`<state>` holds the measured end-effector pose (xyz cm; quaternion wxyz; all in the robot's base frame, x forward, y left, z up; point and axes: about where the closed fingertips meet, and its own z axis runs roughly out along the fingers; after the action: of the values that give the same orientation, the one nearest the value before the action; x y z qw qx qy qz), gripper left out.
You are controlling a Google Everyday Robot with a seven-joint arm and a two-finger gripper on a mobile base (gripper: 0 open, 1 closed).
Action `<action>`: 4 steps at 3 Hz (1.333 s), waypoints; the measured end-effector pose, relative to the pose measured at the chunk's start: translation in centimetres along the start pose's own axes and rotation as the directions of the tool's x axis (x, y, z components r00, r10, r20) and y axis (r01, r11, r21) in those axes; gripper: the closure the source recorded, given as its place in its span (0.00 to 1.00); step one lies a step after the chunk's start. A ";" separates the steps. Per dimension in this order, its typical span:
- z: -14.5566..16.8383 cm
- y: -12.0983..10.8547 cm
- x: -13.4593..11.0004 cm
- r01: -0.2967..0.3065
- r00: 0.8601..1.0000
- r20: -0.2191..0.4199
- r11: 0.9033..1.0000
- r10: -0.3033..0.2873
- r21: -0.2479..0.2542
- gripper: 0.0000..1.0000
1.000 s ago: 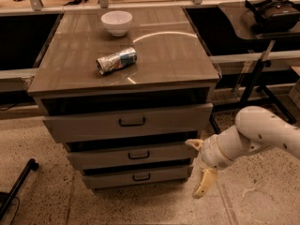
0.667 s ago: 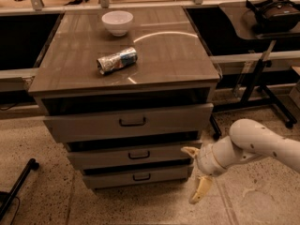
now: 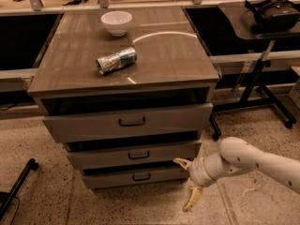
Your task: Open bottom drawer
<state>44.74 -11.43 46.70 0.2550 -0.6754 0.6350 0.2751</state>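
Observation:
The bottom drawer [image 3: 133, 176] is the lowest front of a three-drawer grey-beige cabinet, with a small dark bar handle [image 3: 141, 176] at its middle. Its front stands slightly out from the cabinet body, like the two above it. My gripper [image 3: 187, 184] hangs low at the cabinet's front right corner, just right of the bottom drawer's right end and clear of the handle. Its two cream fingers are spread apart, one [image 3: 182, 162] by the middle drawer's corner, the other [image 3: 192, 198] near the floor. It holds nothing.
On the cabinet top [image 3: 168, 55] lie a crushed can [image 3: 116, 60] and a white bowl [image 3: 116, 22]. A side stand with a headset [image 3: 273, 11] is at the right, its wheeled legs [image 3: 262, 97] on the floor. A black bar [image 3: 16, 189] lies on the floor at the left.
My arm has moved left and down, bringing the gripper closer to the cabinet's lower right corner. The drawers have not moved.

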 end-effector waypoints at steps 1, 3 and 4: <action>0.5 -0.3 0.7 -0.010 1.000 -0.007 1.000 0.010 0.004 0.00; 4.2 -3.7 7.4 0.031 0.989 -0.144 0.999 -0.025 0.035 0.00; 5.8 -4.9 10.3 0.037 0.981 -0.192 0.999 -0.029 0.037 0.00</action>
<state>49.74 -14.50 35.38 0.2108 -0.7038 0.6507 0.1919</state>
